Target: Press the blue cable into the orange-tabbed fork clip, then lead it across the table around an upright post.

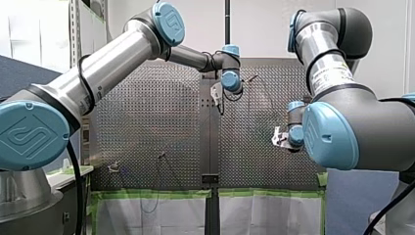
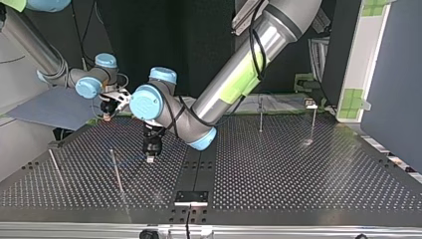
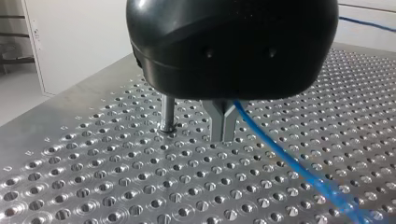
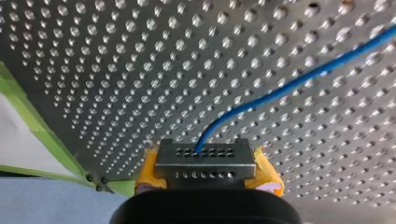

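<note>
Gripping the blue cable (image 3: 289, 163) in the left end effector (image 3: 223, 135): metal fingers shut to a narrow pair, line coming out at their side and slanting off low over the counter (image 3: 84, 186). Close beside those fingers, on the side away from the cable, an upright post (image 3: 167, 114). Pinched likewise at the right end effector (image 4: 205, 156), yellow pads drawn in, cable leaving from the middle and stretching away ahead across the rows of holes. Nearer the post by a wide margin: left arm. Probably mid-routing. For the wrap, likely a matter of swinging the left end effector past the post so as to lay the line against its far side. No certain sight of the fork clip.
</note>
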Action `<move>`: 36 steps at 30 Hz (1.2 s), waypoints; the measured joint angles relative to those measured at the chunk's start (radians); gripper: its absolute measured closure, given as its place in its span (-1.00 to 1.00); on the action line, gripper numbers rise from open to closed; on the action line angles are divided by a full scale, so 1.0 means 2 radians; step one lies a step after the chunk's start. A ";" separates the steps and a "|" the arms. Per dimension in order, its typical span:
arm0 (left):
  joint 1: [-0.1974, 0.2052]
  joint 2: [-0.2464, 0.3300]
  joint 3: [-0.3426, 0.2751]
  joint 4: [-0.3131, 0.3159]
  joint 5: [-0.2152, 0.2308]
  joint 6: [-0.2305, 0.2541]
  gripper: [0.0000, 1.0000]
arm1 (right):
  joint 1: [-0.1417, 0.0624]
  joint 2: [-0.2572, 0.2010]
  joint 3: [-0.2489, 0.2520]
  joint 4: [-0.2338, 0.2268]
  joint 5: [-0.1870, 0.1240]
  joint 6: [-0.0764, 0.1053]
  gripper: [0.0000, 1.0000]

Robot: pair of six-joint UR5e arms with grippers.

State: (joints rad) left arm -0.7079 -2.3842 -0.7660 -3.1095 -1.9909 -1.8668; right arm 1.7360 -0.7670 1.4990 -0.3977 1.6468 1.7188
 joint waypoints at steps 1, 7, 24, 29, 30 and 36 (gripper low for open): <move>0.000 0.000 0.000 0.000 0.000 0.000 1.00 | -0.001 0.002 0.000 -0.003 0.001 0.002 1.00; 0.000 0.000 0.000 0.000 0.000 0.000 1.00 | -0.008 0.015 0.000 -0.017 0.006 0.011 1.00; 0.001 0.000 0.000 -0.001 0.001 -0.003 1.00 | -0.016 0.074 0.000 -0.053 0.012 0.015 1.00; 0.002 0.000 0.000 0.000 0.001 -0.004 1.00 | -0.024 0.086 0.000 -0.069 0.010 0.012 1.00; 0.002 0.000 0.000 0.000 0.001 -0.004 1.00 | -0.026 0.087 0.000 -0.072 0.010 0.011 1.00; 0.002 0.000 0.000 0.001 0.000 -0.004 1.00 | -0.035 0.097 0.000 -0.088 0.006 0.008 1.00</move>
State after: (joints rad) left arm -0.7043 -2.3842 -0.7661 -3.1082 -1.9914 -1.8744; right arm 1.6666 -0.5726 1.4981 -0.5730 1.6589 1.7348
